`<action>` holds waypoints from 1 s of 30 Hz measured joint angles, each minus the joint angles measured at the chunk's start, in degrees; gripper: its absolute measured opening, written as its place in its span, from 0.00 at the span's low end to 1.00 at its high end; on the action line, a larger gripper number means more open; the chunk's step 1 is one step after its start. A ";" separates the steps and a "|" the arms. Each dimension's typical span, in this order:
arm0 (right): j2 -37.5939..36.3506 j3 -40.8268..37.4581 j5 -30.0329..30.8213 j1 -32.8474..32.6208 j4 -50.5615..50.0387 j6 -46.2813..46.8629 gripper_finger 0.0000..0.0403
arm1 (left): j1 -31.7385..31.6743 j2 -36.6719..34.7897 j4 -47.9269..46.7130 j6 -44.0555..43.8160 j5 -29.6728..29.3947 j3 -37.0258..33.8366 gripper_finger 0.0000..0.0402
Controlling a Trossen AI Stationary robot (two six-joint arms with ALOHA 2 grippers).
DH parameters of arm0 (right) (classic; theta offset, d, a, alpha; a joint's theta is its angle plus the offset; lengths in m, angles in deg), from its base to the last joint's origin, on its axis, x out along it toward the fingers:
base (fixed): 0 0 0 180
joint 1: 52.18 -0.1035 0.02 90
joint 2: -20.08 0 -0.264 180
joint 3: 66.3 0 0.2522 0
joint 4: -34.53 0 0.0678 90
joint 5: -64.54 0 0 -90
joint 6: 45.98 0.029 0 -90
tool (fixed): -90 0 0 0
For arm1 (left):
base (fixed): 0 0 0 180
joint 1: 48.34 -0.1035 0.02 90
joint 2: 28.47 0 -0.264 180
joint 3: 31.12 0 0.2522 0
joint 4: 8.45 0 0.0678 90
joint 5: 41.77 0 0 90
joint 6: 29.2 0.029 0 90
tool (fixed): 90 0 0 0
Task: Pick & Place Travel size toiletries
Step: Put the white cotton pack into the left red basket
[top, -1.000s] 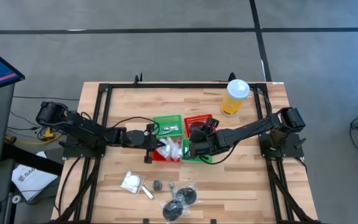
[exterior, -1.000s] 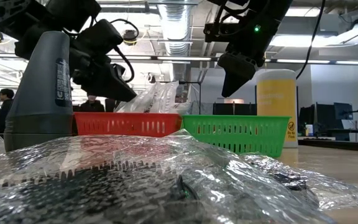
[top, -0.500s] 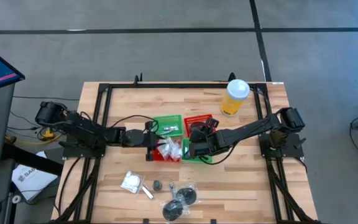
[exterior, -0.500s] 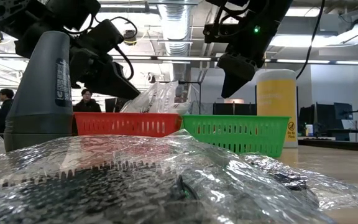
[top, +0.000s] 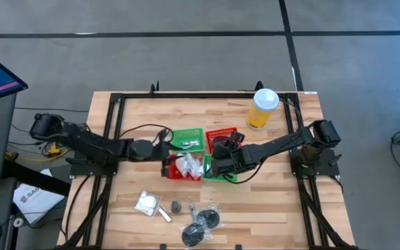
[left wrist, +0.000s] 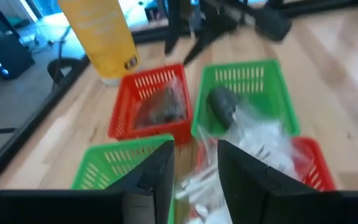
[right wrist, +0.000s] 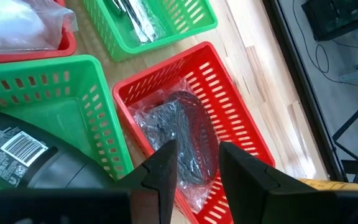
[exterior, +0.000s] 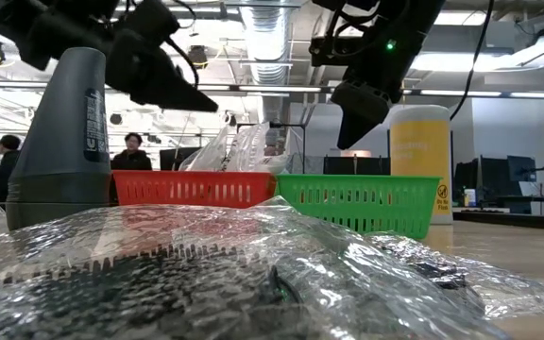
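While several travel-size toiletries (top: 194, 226) lie loose on the pale wooden table (top: 276, 201) near its front edge, others already sit in a cluster of four square red and green mesh baskets (top: 214, 134) at the centre. The loose ones are a white puffy packet (top: 145, 203), a thin silvery tube (top: 164, 215), and dark grey round discs in crinkled clear wrap (top: 203, 222).

A heap of clear-wrapped white packets (top: 188, 165) fills the near red basket, and a wrapped dark disc (right wrist: 182, 134) lies in the far red one.

These items look light and soft. The wrap is likely slippery and would crumple, so a pinch across a disc's firm rim, or across the middle of a packet, seems safest.

The left gripper (top: 165, 154) hovers just over the packet heap, its two dark fingers (left wrist: 157, 177) parted narrowly with nothing between them. The right gripper (top: 217, 161) hangs above the baskets, fingers likewise slightly apart and empty.

A tall yellow wipes canister with a white lid (top: 263, 107) stands well apart at the table's far side
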 joint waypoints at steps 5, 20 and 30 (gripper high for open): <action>0.00 0.00 -0.01 0.00 -0.63 -0.02 0.27 | 1.70 -6.09 -8.00 -3.29 0.11 0.02 0.28; 0.04 0.00 -0.01 0.02 -0.58 -0.02 0.27 | 13.84 -13.11 -21.39 -19.78 9.08 0.00 0.28; 0.04 0.00 -0.34 0.02 -0.82 -0.02 0.27 | 20.31 -13.09 -27.24 -32.07 9.03 0.00 0.28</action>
